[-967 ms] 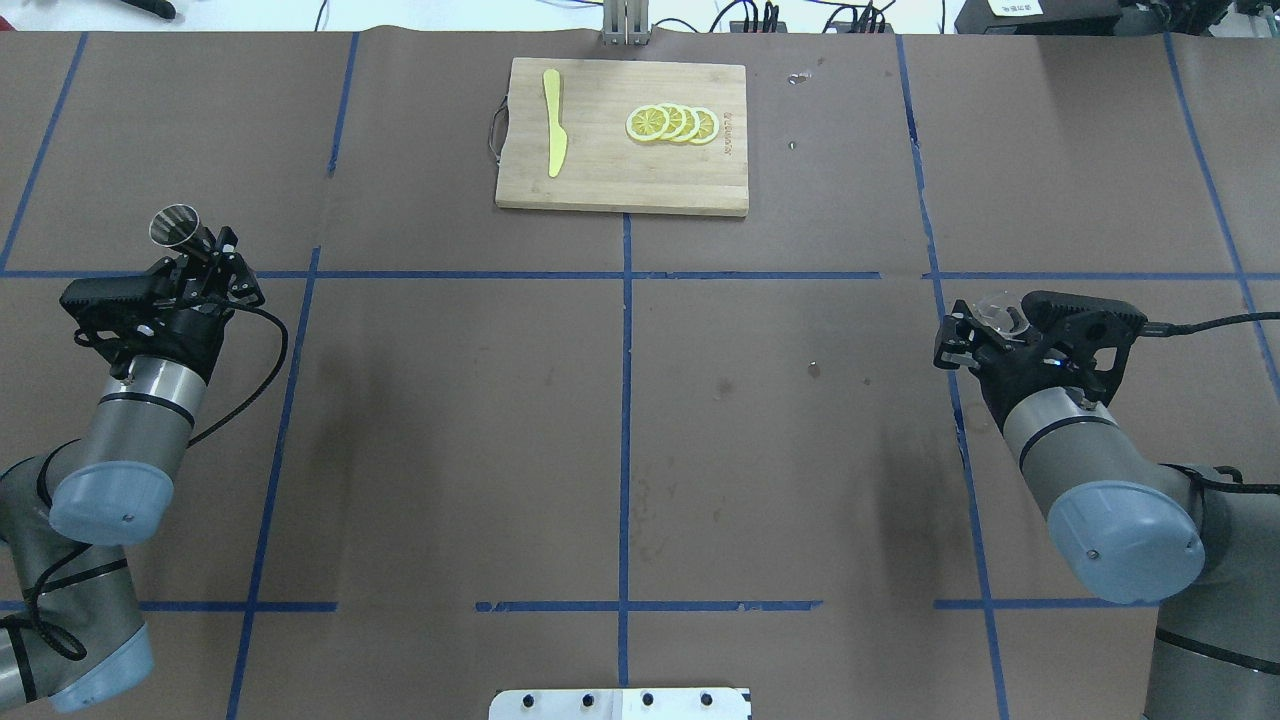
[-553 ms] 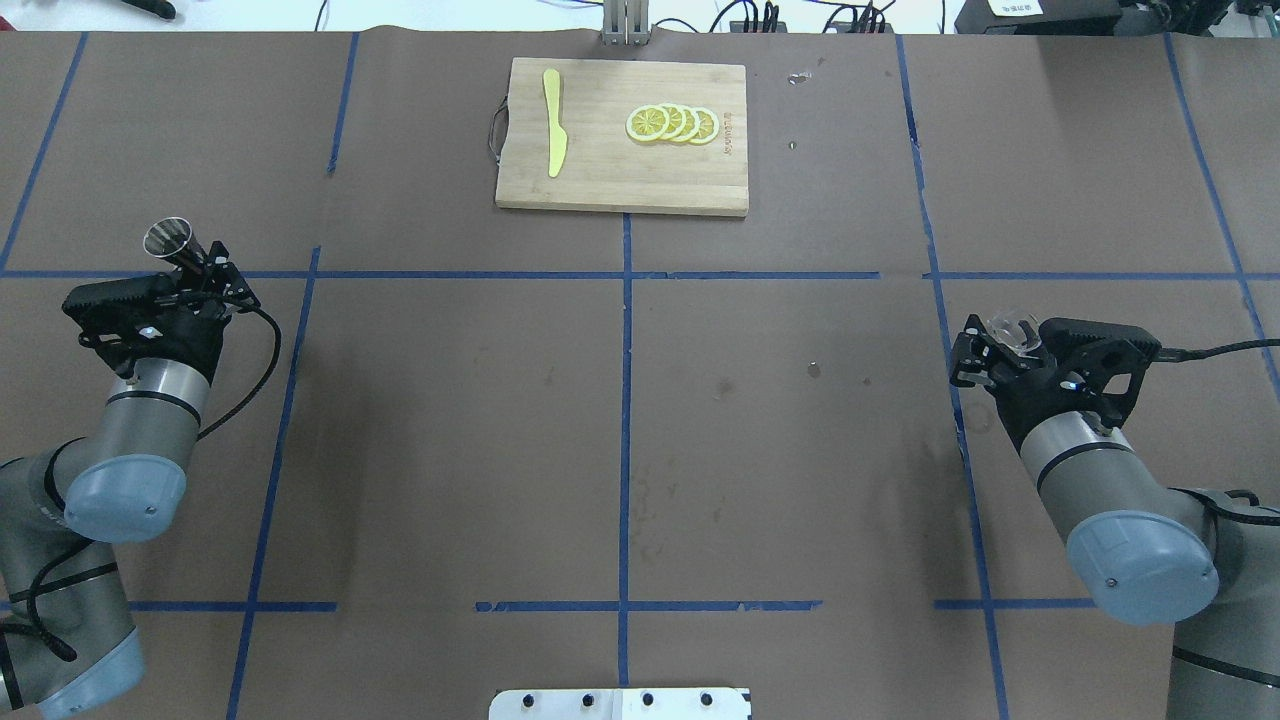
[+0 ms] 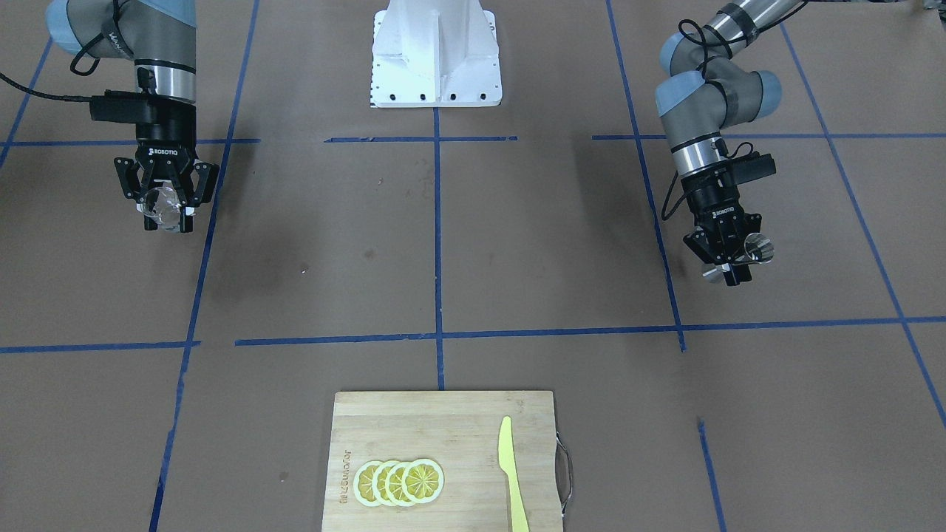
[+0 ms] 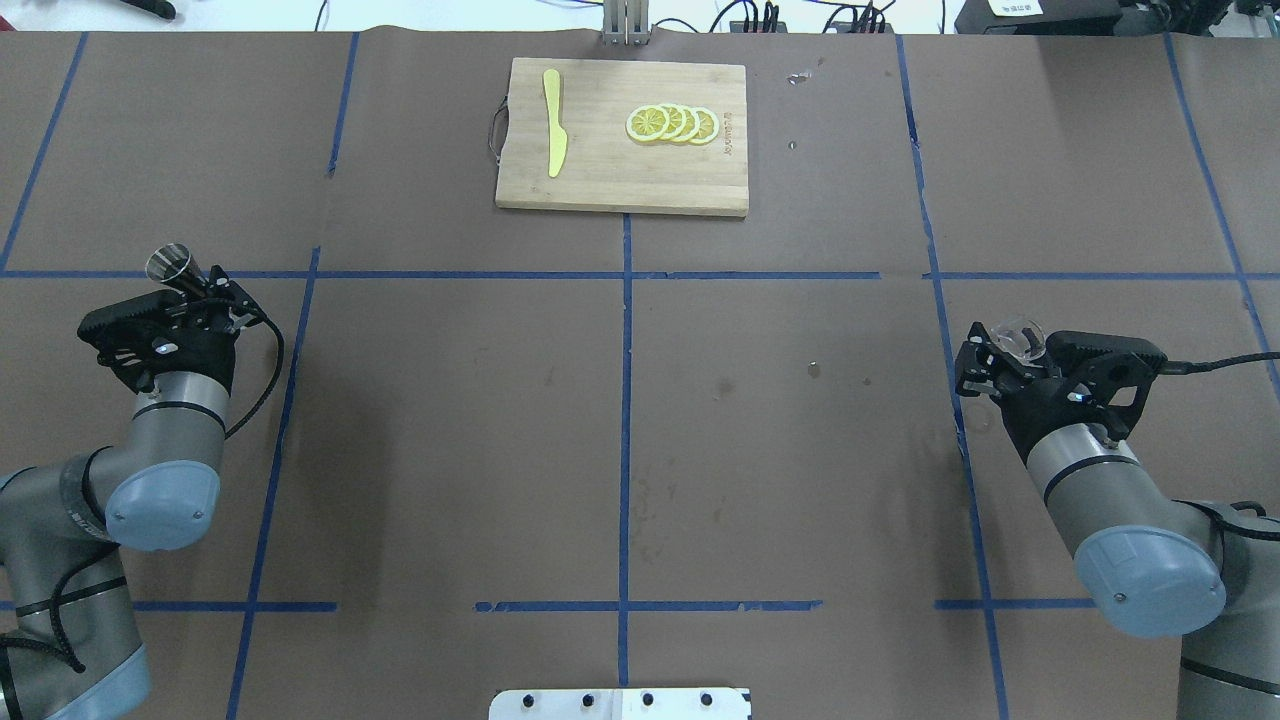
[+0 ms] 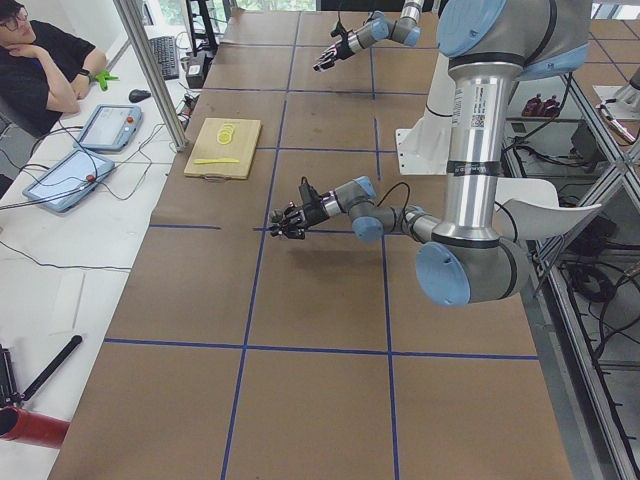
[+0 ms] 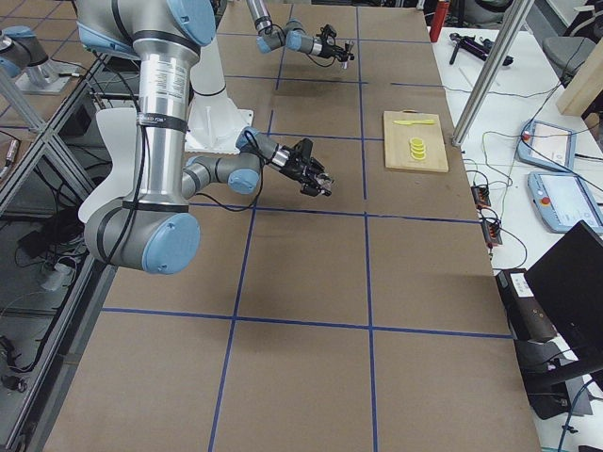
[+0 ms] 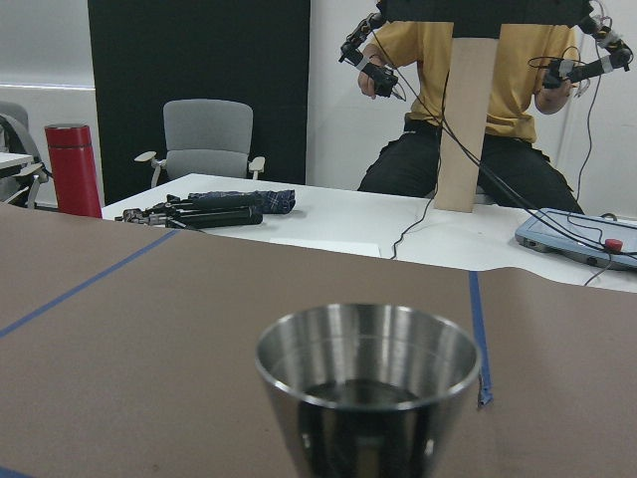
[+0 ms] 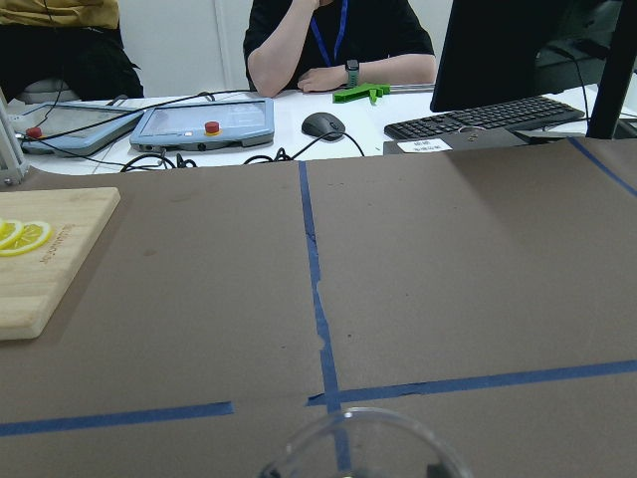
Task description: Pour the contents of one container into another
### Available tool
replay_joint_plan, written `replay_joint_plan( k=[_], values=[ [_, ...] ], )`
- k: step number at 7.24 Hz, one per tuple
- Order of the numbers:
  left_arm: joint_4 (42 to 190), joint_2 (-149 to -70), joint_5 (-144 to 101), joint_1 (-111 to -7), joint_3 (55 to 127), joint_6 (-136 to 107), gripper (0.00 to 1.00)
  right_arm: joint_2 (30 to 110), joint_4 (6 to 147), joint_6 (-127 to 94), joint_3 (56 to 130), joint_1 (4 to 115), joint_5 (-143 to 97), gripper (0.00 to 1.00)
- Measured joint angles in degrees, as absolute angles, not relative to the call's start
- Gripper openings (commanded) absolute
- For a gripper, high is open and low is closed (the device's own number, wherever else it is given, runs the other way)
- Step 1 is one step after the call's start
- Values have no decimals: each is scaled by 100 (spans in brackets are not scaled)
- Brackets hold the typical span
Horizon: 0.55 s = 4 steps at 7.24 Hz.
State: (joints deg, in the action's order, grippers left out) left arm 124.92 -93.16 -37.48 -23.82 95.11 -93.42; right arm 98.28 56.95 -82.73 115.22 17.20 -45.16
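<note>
**Cup and glass both gripped, far apart**

Steel cup [image 4: 168, 262] sits in the left hand [image 4: 200, 288]. The fingers are clamped on its lower body, and its mouth is tipped up and away from the robot. In the left wrist view the rim is round and open. The inside looks dark, and I can't tell if anything is in it.

Clear glass [image 4: 1018, 335] is in the right hand [image 4: 1000, 352], with the fingers closed around it. In the front view it shows as a transparent blob between the fingertips. The right wrist view only catches its rim at the bottom edge.

The two hands sit at opposite ends of the surface [image 4: 780, 450], left hand far left and right hand far right, on about the same row. Both are just on the robot's side of the cross tape line [image 4: 450, 274].

Farther out is a wooden board [image 4: 620, 180], at the far edge in the middle, straddling the centre tape line and well clear of both hands. On it:
- yellow knife [image 4: 553, 125] – lies crosswise near the handle end
- four overlapping lemon slices [image 4: 672, 123] – sit toward the other end
</note>
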Motion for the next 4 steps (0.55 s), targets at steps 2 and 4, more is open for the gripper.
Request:
replay_joint_plan(
  k=[2,4],
  values=[
    [12075,-9316,-3733,-2254,9567,-9429,0,9834,5657,-8284,11515,1669,-4443,0],
    [11861,-9311,-3557,-2086,9641,-9601,0,9838,5652,-8287,11516,1601,-4337,0]
  ],
)
